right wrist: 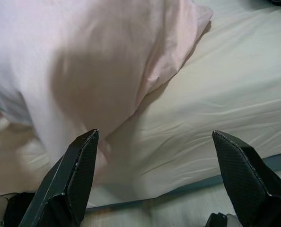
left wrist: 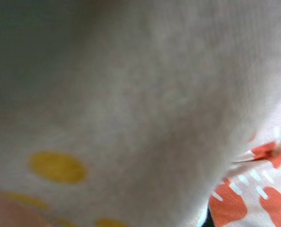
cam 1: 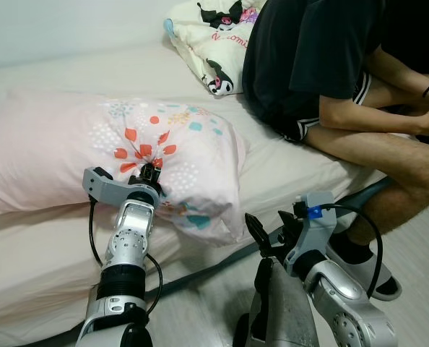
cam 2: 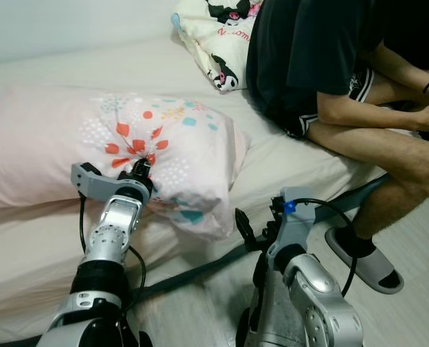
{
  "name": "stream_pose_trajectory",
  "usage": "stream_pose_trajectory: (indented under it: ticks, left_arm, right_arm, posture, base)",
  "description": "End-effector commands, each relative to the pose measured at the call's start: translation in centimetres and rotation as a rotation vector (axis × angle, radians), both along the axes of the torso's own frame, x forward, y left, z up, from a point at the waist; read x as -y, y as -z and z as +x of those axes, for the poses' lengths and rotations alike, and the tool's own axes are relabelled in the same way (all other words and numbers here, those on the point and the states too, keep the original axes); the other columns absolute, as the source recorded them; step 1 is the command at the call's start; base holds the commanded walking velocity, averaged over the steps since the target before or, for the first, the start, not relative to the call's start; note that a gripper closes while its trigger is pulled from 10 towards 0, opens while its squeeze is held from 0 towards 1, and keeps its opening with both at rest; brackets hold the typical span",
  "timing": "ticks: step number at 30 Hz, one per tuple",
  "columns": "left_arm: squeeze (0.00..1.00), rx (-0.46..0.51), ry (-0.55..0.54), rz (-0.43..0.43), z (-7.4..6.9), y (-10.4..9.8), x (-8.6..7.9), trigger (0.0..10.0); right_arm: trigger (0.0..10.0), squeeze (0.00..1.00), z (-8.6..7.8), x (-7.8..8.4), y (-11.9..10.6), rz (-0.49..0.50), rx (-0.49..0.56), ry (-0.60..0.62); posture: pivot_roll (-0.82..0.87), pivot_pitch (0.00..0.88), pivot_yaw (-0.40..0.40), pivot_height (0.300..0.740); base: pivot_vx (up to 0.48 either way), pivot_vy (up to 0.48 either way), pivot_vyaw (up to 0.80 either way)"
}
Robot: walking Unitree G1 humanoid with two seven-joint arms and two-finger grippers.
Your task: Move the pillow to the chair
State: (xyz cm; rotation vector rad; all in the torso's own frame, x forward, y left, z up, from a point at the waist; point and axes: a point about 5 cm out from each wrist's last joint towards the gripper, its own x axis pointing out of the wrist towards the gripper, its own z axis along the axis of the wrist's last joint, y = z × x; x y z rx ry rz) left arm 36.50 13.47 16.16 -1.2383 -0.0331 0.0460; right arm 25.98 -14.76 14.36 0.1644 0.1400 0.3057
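My left gripper (cam 1: 151,172) is pinched on a bunched fold of the pillow (cam 1: 70,148), its black fingers buried in the gathered cloth where the red petal prints crowd together. That pillow is pale pink with red, orange, yellow and teal dots and petals, and it lies long across the left part of the bed (cam 1: 301,170), on the cream sheet, with its right end puffed up and hanging a little over the near edge of the mattress. From my left wrist, the printed fabric (left wrist: 131,109) is pressed right up against the lens, blurred, with yellow spots and red petals showing.

To the right, my right gripper (right wrist: 154,179) hangs low beside the near edge of the bed with its two fingers (right wrist: 76,170) spread wide, touching nothing; the pillow's corner and the wrinkled sheet lie beyond them.

Farther right, a person (cam 1: 323,65) in a black shirt and shorts sits on the bed's edge, one foot in a slipper (cam 1: 366,264) on the floor. Behind the person, at the far side, lies a second cushion (cam 1: 211,40) printed with cartoon figures.
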Motion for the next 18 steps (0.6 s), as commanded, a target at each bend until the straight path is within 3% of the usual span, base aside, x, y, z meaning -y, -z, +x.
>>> stream_pose_trajectory:
  ticks: [1, 2, 3, 5, 6, 8, 9, 14, 18]
  left_arm:
    - [0.0, 0.12, 0.112, -0.013, 0.2, -2.9, 3.6, 0.0]
    - [0.0, 0.209, 0.14, 0.065, 0.0, -4.6, 3.5, 0.0]
    - [0.0, 0.209, 0.14, 0.065, 0.0, -4.6, 3.5, 0.0]
    - [0.0, 0.298, 0.143, 0.301, -0.7, -6.2, 2.5, 0.0]
    - [0.0, 0.298, 0.143, 0.301, -0.7, -6.2, 2.5, 0.0]
    - [0.0, 0.337, 0.141, 0.475, -1.5, -6.9, 1.7, 0.0]
    - [0.0, 0.349, 0.136, 0.532, -1.9, -7.1, 1.3, 10.0]
    - [0.0, 0.341, 0.122, 0.628, -2.6, -7.5, 0.1, 10.0]
    - [0.0, 0.294, 0.123, 0.686, -2.9, -7.4, -0.7, 10.0]
  right_arm:
    - [10.0, 0.0, -0.1, 0.1, 0.0, 0.002, 0.009, -0.001]
    - [10.0, 0.0, -0.1, 0.0, -0.2, 0.007, 0.019, -0.01]
    - [10.0, 0.0, -0.1, 0.0, -0.2, 0.007, 0.019, -0.01]
    - [10.0, 0.0, -0.1, 0.1, -0.3, 0.031, 0.027, -0.013]
    - [10.0, 0.0, -0.1, 0.1, -0.3, 0.031, 0.027, -0.013]
    - [10.0, 0.0, -0.1, 0.2, -0.4, 0.049, 0.031, -0.015]
    - [10.0, 0.0, -0.1, 0.2, -0.4, 0.055, 0.034, -0.017]
    - [10.0, 0.0, 0.1, 0.2, -0.4, 0.065, 0.039, -0.021]
    - [10.0, 0.0, 0.4, 0.1, -0.4, 0.068, 0.047, -0.028]
  posture:
    - [-0.13, 0.225, -0.012, 0.36]
    - [-0.13, 0.225, -0.012, 0.37]
    - [-0.13, 0.225, -0.012, 0.37]
    - [-0.12, 0.219, -0.012, 0.38]
    - [-0.12, 0.219, -0.012, 0.38]
    - [-0.11, 0.213, -0.012, 0.39]
    - [-0.11, 0.208, -0.011, 0.395]
    - [-0.09, 0.187, -0.012, 0.41]
    - [-0.09, 0.163, -0.014, 0.425]
  base:
    - [0.0, 0.0, 0.0]
    - [0.0, 0.0, 0.0]
    - [0.0, 0.0, 0.0]
    - [0.0, 0.0, 0.0]
    - [0.0, 0.0, 0.0]
    - [0.0, 0.0, 0.0]
    - [0.0, 0.0, 0.0]
    - [0.0, 0.0, 0.0]
    - [-0.328, 0.0, 0.0]
